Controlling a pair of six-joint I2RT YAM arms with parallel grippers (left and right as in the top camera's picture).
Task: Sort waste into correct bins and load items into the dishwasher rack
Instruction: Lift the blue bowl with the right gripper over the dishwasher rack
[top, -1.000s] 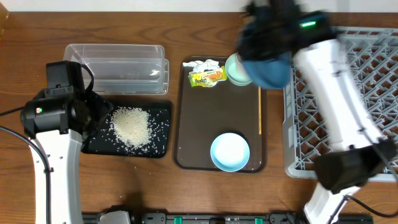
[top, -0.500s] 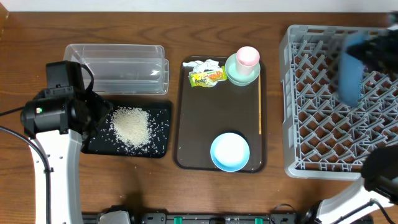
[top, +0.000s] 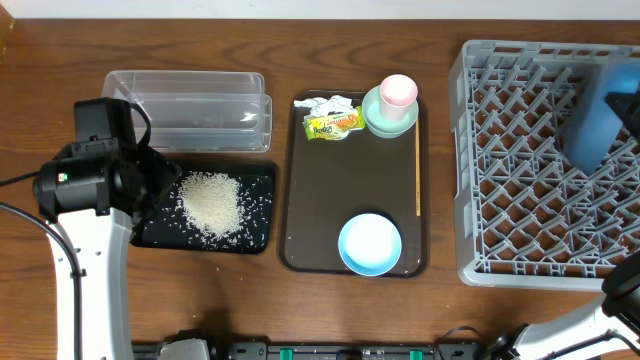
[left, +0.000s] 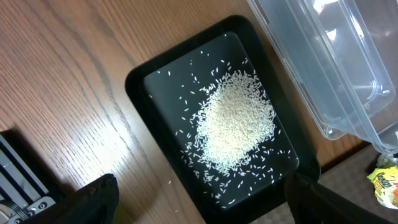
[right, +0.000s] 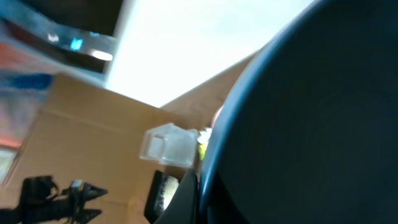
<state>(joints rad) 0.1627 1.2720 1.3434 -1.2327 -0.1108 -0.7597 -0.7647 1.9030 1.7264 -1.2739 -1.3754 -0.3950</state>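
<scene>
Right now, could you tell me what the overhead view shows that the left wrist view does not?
Only overhead: the rack, the dark-blue bowl over it, and the brown tray's pink cup, mint bowl, light-blue bowl and tissue. Clearer in left wrist: the left gripper, fingers open. Both: rice on the black tray, the clear container, the wrapper.

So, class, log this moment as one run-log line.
right claw: shut on dark-blue bowl over dishwasher rack | left claw: open above rice in black tray
</scene>
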